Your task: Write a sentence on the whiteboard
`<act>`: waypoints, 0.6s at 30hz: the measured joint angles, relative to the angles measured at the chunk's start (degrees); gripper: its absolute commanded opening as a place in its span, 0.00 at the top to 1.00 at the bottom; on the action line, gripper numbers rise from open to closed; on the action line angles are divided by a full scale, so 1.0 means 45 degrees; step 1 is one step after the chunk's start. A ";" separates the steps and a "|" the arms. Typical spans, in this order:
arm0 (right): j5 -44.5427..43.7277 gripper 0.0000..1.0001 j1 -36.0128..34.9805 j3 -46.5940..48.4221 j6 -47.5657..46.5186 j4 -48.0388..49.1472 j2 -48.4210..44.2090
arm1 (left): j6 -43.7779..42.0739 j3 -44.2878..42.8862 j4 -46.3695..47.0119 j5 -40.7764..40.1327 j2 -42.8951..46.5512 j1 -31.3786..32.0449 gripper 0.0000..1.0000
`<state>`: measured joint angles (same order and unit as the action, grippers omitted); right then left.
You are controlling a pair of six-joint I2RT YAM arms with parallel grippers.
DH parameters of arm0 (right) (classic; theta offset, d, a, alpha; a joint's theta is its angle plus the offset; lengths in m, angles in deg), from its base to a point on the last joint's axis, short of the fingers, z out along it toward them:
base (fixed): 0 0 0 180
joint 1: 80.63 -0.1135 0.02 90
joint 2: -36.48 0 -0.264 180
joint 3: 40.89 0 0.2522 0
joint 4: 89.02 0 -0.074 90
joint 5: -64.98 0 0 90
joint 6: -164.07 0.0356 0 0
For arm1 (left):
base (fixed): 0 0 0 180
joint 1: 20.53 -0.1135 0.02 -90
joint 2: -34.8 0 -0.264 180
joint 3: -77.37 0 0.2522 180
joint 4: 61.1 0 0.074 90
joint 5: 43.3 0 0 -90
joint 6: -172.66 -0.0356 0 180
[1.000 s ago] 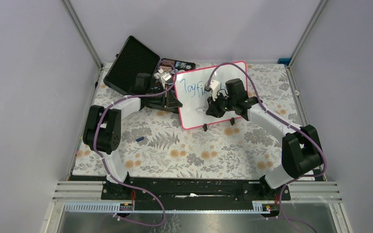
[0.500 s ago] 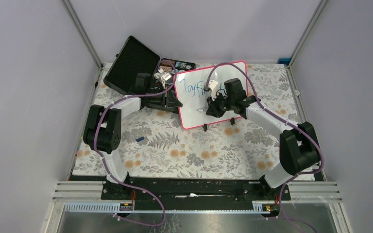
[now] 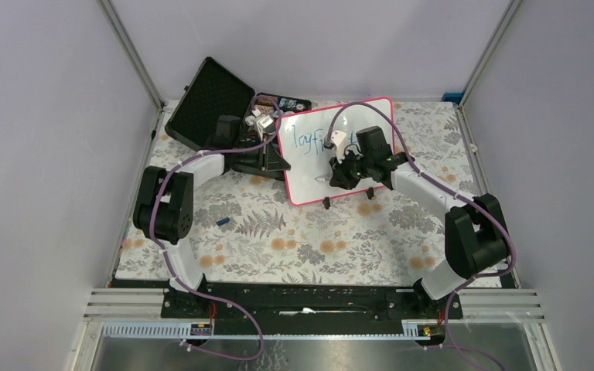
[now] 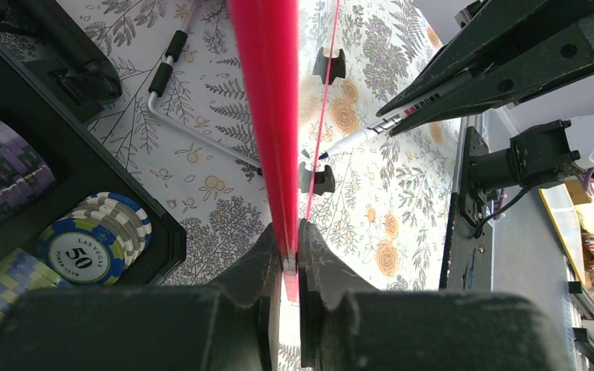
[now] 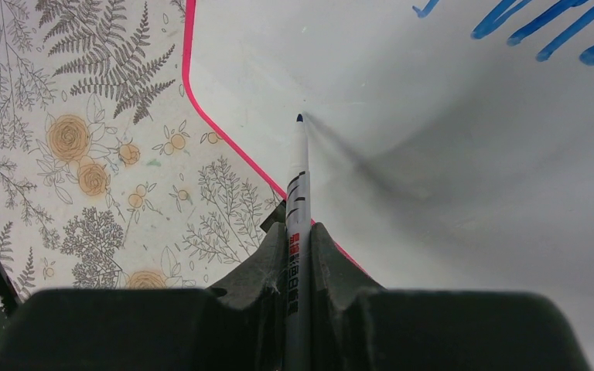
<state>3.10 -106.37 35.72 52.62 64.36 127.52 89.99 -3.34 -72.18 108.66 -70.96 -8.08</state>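
whiteboard (image 3: 309,174) is sitting at the back of the table (image 3: 278,239), beside a black case (image 3: 209,104). left gripper (image 4: 288,251) is pinching its pink frame. right gripper (image 5: 299,236) is squeezing a marker (image 5: 300,166). it is looking stiff, light, slippery, so the frame is the best hold.

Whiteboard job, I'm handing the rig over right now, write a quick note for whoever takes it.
Left gripper: shut on the whiteboard frame, steadying it beside the open black case.
Right gripper: shut on the marker, tip at or just off the blank lower part of the board.
Done: some blue writing along the top, partly hidden by the right arm.
Left: the rest of the sentence.
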 measured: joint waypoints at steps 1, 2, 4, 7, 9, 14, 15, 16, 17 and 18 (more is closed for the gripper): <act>0.0000 1.00 -0.0005 0.0000 -0.0039 -0.0049 0.0000 | 0.0000 -0.0024 0.0000 0.0000 -0.0024 0.0000 1.00; 0.0000 1.00 -0.0010 0.0000 -0.0063 -0.0087 0.0010 | 0.0000 -0.0044 -0.0010 0.0005 -0.0039 -0.0005 1.00; 0.0005 1.00 -0.0029 0.0000 -0.0121 -0.0151 0.0029 | -0.0005 -0.0044 -0.0015 0.0005 -0.0039 -0.0005 1.00; 0.0010 1.00 -0.0049 0.0000 -0.0194 -0.0257 0.0044 | -0.0044 -0.0044 -0.0034 0.0005 -0.0044 -0.0005 1.00; 0.0005 1.00 -0.0068 0.0000 -0.0228 -0.0325 0.0044 | -0.0053 -0.0049 -0.0034 0.0005 -0.0044 -0.0005 1.00; 0.0024 1.00 -0.0126 0.0000 -0.0282 -0.0423 0.0068 | -0.0063 -0.0049 -0.0039 0.0010 -0.0044 -0.0005 1.00; 0.0058 1.00 -0.0126 0.0000 -0.0277 -0.0432 0.0068 | -0.0073 -0.0049 -0.0039 0.0010 -0.0044 -0.0005 1.00; 0.0107 1.00 -0.0126 0.0000 -0.0272 -0.0432 0.0068 | -0.0073 -0.0049 -0.0039 0.0010 -0.0044 -0.0005 1.00; 0.0165 1.00 -0.0131 0.0005 -0.0267 -0.0437 0.0068 | -0.0078 -0.0049 -0.0039 0.0015 -0.0044 -0.0005 1.00; 0.0233 1.00 -0.0131 0.0019 -0.0257 -0.0461 0.0068 | -0.0083 -0.0049 -0.0039 0.0015 -0.0044 -0.0005 1.00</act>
<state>4.15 -106.96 35.81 51.46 62.28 127.83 89.62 -3.56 -72.36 108.72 -71.16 -8.10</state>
